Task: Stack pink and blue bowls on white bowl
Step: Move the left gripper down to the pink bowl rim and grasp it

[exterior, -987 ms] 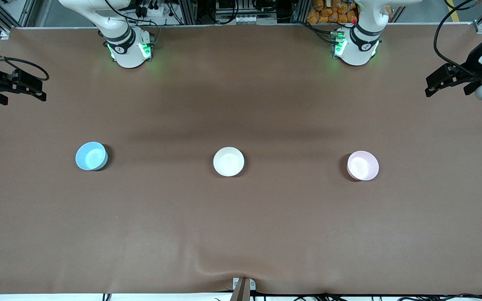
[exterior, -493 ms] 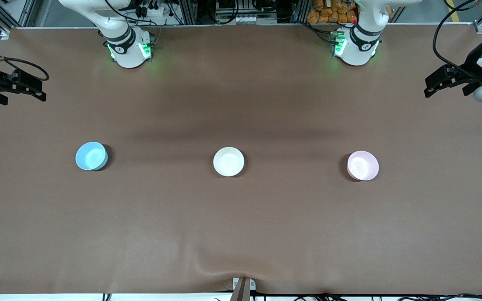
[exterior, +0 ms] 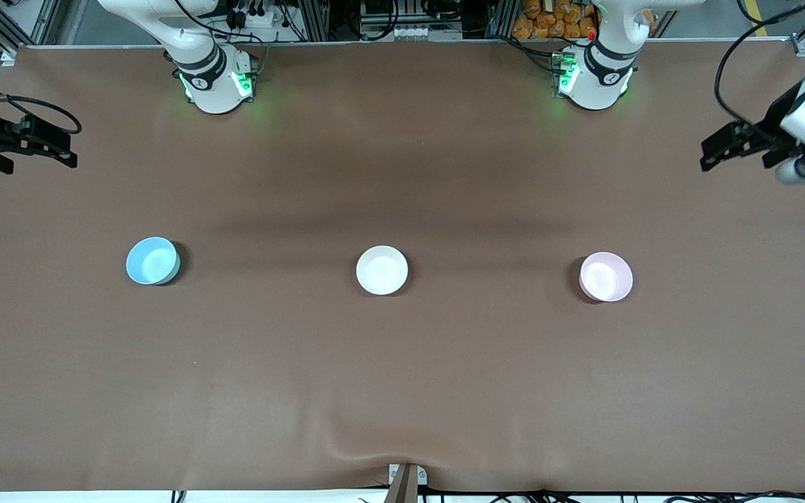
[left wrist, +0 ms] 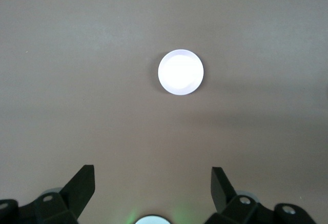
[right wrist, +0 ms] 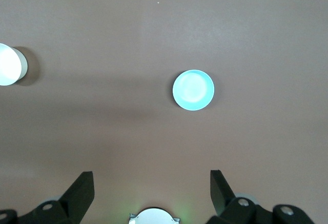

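Three bowls stand in a row across the table's middle: the blue bowl (exterior: 153, 260) toward the right arm's end, the white bowl (exterior: 381, 270) in the centre, and the pink bowl (exterior: 606, 276) toward the left arm's end. My left gripper (exterior: 711, 149) is open and empty, high over the table's left-arm end; its wrist view (left wrist: 151, 175) shows the pink bowl (left wrist: 180, 72), washed pale. My right gripper (exterior: 67, 151) is open and empty over the right-arm end; its wrist view (right wrist: 150, 178) shows the blue bowl (right wrist: 193, 89) and part of the white bowl (right wrist: 7, 64).
The brown table mat (exterior: 402, 377) has a wrinkle at its edge nearest the front camera, by a small mount (exterior: 406, 478). The two arm bases (exterior: 215, 80) (exterior: 595, 77) stand along the edge farthest from the camera.
My left gripper has shifted a little toward the table's middle and lower in the front view. The right arm and the bowls have not moved.
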### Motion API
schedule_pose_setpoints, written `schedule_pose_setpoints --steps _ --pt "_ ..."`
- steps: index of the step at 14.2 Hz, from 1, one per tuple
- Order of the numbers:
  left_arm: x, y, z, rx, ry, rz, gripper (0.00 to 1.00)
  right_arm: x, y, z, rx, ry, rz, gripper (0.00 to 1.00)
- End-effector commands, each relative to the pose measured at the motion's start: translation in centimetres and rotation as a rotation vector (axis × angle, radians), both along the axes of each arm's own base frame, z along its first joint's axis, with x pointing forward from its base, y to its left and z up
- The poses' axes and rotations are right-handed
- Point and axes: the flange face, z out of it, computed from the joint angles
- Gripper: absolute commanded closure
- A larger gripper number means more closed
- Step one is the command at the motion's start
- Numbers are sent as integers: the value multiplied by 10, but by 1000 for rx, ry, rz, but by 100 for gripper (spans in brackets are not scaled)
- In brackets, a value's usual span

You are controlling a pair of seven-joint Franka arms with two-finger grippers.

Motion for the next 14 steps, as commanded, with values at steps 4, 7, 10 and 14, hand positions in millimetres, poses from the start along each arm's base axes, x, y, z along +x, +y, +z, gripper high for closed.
schedule_pose_setpoints --steps 4,7,10,14 --pt "36 -1 -118 -29 -15 -8 0 1 -3 3 -7 5 2 0" --pt "59 0 -188 -30 12 -3 0 1 -2 3 -5 5 4 0" --pt "64 2 -249 -31 41 2 9 1 -3 3 -5 6 3 0" --pt "58 29 -310 -33 21 37 14 1 -4 2 -5 12 1 0"
